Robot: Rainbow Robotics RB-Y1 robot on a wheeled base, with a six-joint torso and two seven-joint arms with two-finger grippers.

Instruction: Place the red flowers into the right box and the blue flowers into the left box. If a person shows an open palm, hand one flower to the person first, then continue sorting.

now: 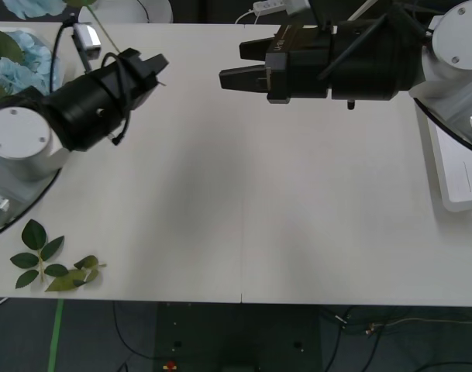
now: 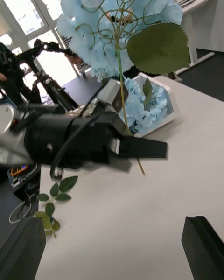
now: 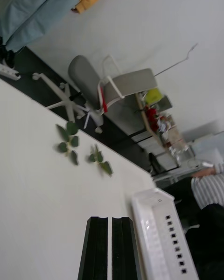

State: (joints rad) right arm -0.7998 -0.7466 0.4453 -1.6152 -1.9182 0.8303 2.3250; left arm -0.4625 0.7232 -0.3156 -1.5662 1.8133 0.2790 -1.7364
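Left gripper clamped on thin stem of one blue flower, bloom upright above fingers, long axis vertical. Left box just beyond, holding more blue flowers; likely short carry over. Right gripper parted, moving mid-table.

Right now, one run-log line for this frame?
left gripper shut on blue flower stem, above table | right gripper open, empty, mid-table | left box holds blue flowers | right box at table's right edge
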